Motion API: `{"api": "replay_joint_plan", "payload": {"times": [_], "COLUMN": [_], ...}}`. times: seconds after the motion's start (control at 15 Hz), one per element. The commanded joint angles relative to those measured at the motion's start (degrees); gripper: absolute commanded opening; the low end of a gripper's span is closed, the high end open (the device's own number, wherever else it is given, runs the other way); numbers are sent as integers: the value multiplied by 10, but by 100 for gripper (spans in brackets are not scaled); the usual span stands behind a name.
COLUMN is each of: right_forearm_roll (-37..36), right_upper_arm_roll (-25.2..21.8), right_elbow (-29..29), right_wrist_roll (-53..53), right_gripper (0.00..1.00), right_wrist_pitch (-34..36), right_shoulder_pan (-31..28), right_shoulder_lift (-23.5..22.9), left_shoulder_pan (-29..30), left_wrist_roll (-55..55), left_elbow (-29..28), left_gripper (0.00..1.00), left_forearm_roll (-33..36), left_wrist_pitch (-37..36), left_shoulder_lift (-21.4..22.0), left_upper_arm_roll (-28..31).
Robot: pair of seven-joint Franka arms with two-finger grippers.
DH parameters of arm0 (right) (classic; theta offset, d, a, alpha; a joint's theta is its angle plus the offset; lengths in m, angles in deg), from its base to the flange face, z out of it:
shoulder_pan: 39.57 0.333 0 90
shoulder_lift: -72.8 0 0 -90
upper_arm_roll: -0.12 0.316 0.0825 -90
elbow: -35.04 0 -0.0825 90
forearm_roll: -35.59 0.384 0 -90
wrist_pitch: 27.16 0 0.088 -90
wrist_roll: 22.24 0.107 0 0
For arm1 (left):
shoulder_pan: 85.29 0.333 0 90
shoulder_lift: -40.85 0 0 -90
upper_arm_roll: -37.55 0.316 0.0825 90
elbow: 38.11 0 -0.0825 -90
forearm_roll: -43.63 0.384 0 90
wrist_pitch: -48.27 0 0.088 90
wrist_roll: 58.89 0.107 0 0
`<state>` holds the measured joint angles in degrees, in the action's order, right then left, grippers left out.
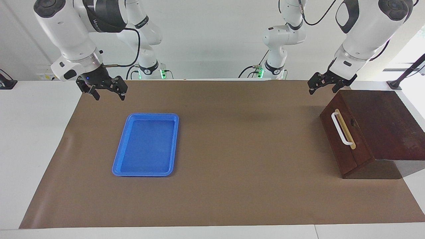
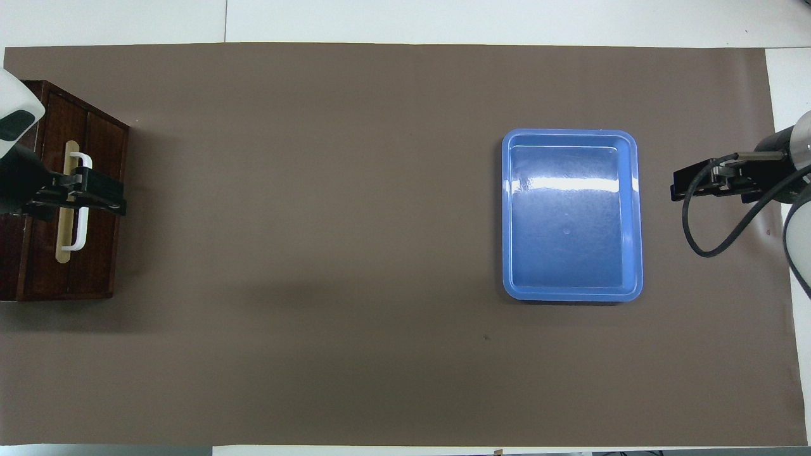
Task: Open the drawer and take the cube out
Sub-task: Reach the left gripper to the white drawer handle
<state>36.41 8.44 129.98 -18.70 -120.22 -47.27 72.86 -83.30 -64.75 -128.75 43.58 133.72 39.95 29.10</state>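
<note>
The drawer [image 1: 345, 142] is shut in a dark wooden box [image 1: 385, 126] at the left arm's end of the table. Its white bar handle [image 1: 342, 129] sits on a tan strip and faces the table's middle. The cube is hidden. My left gripper [image 1: 322, 89] hangs open in the air above the box's handle side, clear of the handle. In the overhead view the left gripper [image 2: 120, 197] overlaps the handle [image 2: 79, 218]. My right gripper [image 1: 109, 95] hangs open and empty over the brown mat, near the blue tray's robot-side end.
An empty blue tray [image 1: 146, 115] lies on the brown mat [image 1: 249, 166] toward the right arm's end; in the overhead view the tray [image 2: 570, 134] is beside the right gripper [image 2: 675, 185]. Bare mat stretches between the tray and the box [image 2: 101, 266].
</note>
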Motion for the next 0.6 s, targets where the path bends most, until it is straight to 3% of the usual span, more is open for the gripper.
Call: {"api": "replay_joint_plan", "payload": {"times": [0.0,0.27,0.53], "right_forearm_roll": [9,9,9], "right_upper_arm_roll": [7,7,7], "right_elbow": [7,7,7], "right_wrist_roll": [-9,-10,-10], "right_gripper": [100,100,100], "right_wrist_pitch": [0,0,0], "right_shoulder_pan": [-13,-13,-13], "right_shoulder_lift": [8,8,8], "left_shoulder_pan": [1,2,-8], "left_wrist_roll": [10,62,79], "left_elbow": [-17,-27,-110], "left_gripper": [100,100,100], "left_forearm_roll": [-8,8,105], "left_wrist_pitch": [11,38,178], "left_shoulder_lift": [13,19,14], "left_upper_arm_roll": [5,7,8]}}
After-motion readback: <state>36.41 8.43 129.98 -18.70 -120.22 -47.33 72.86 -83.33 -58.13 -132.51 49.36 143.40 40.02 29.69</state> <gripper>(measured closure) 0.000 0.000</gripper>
